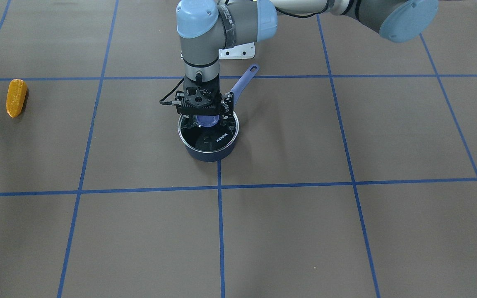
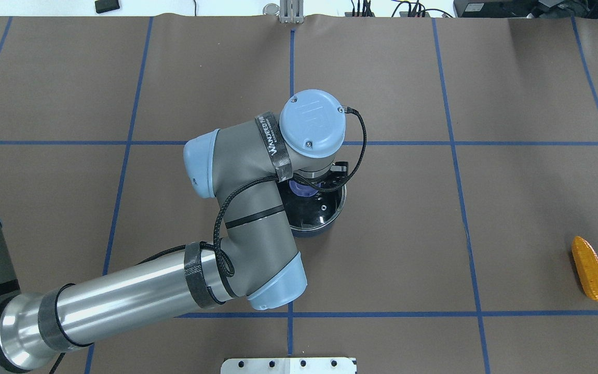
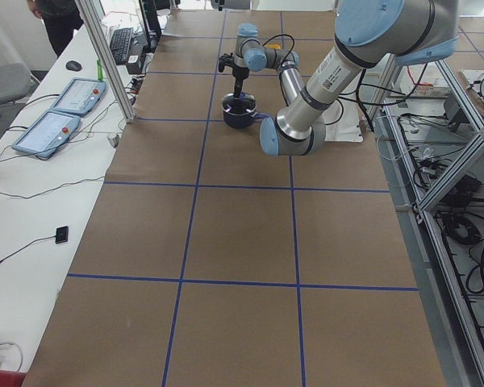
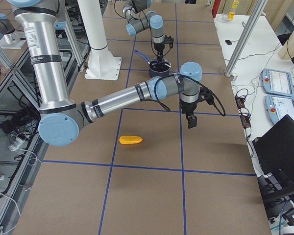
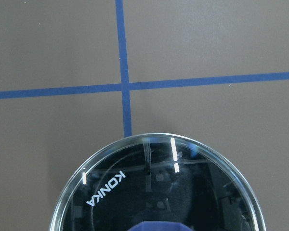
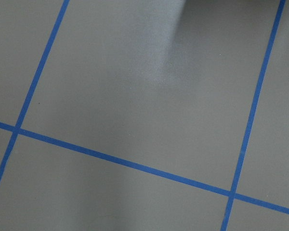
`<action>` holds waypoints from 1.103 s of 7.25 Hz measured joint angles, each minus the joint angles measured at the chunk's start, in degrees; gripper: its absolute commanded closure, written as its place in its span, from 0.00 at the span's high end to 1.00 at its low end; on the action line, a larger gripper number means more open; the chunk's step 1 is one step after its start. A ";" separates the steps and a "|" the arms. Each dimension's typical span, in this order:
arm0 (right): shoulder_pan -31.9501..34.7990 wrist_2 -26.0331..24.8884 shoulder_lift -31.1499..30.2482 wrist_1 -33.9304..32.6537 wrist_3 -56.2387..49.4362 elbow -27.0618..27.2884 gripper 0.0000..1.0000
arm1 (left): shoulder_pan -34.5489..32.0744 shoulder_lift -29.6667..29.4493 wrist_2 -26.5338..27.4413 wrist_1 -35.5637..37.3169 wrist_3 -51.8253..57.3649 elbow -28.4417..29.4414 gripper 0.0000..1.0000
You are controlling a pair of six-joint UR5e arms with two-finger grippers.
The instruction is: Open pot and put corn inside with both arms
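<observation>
A dark blue pot [image 1: 209, 152] with a glass lid [image 1: 220, 140] and a blue knob [image 1: 207, 120] stands mid-table, its handle [image 1: 244, 80] pointing toward the robot. My left gripper [image 1: 206, 122] points straight down over the lid. Its fingers look spread on either side of the knob. The lid lies on the pot. The left wrist view shows the lid [image 5: 135, 192] and the knob's edge [image 5: 159, 227]. The orange-yellow corn [image 1: 16, 97] lies far off on the robot's right, also in the overhead view [image 2: 590, 268]. My right gripper [image 4: 191, 120] hovers beyond the corn [image 4: 131, 140]; I cannot tell its state.
The table is brown with blue tape grid lines. A white mounting plate [image 1: 238, 51] sits behind the pot, near the robot's base. A white pedestal [image 4: 95, 39] stands at the robot's side. The right wrist view shows only bare table and tape.
</observation>
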 measured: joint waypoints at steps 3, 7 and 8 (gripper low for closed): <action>-0.02 0.04 0.07 0.00 0.00 0.00 1.00 | -0.17 0.22 0.10 0.93 0.47 -2.38 0.12; -0.14 0.04 0.07 0.00 0.00 0.08 1.00 | -5.77 10.37 -1.27 9.05 12.80 -21.48 0.12; -0.22 0.04 0.07 0.00 0.00 0.11 1.00 | -9.28 15.59 -3.81 9.23 19.33 -25.72 0.12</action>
